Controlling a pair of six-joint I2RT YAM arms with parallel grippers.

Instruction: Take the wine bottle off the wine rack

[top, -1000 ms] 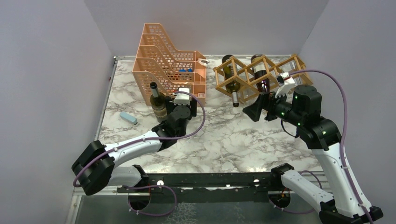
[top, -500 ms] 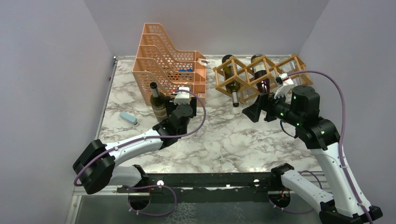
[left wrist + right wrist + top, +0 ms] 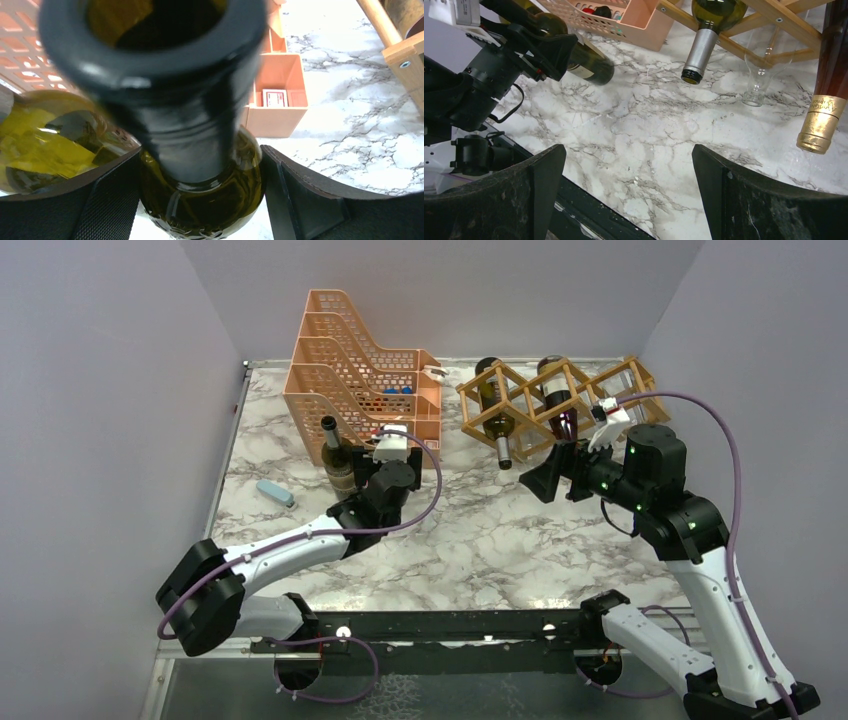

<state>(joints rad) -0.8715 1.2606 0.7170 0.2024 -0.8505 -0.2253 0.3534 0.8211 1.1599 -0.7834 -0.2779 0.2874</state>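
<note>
A dark green wine bottle stands upright on the marble table in front of the orange organizer. My left gripper is open around its shoulder; in the left wrist view the fingers are on both sides of the bottle. The wooden lattice wine rack stands at the back right. It holds a green bottle with a silver neck and a dark bottle with a gold cap. My right gripper hangs open and empty just in front of the rack, above bare table.
The orange perforated tiered organizer stands at the back, close behind the bottle. A small blue block lies at the left. An upturned wine glass sits under the rack. Walls close in on both sides and at the back.
My left wrist has shifted slightly toward the bottle, which still stands in the same spot. The right arm has barely moved.
</note>
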